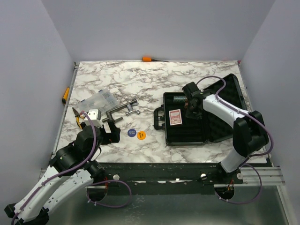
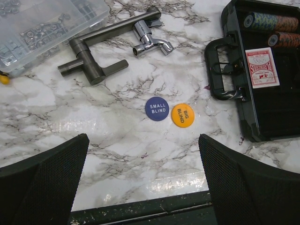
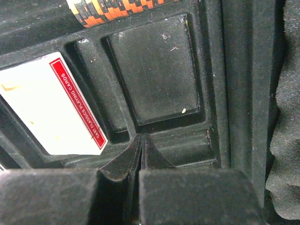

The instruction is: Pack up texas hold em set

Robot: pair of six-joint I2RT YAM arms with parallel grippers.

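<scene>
We see right gripper (image 3: 141,140) jaws pressed together, nothing between, tips inside case (image 1: 197,135). Empty pocket (image 3: 152,70) just ahead of them, deck (image 3: 51,108) seated to their left, chips (image 3: 126,9) beyond. We see left gripper (image 2: 142,150) jaws wide apart, empty. Blue disc (image 2: 156,108), orange disc (image 2: 183,115) ahead of them on table (image 2: 117,140), outside case. We judge deck and chips packed. Discs, then closing lid (image 1: 239,96), remain.

In the left wrist view, near the middle of the frame, the blue disc (image 2: 156,108) reads "SMALL BLIND" in white, and the orange disc (image 2: 183,115) just to its right reads "BIG BLIND". In the right wrist view, at the left, the card deck (image 3: 51,108) has a red edge band reading "CLASSIC PLAYING CARDS" after a short word that is unclear. The deck's print in the left wrist view is too small to read.
</scene>
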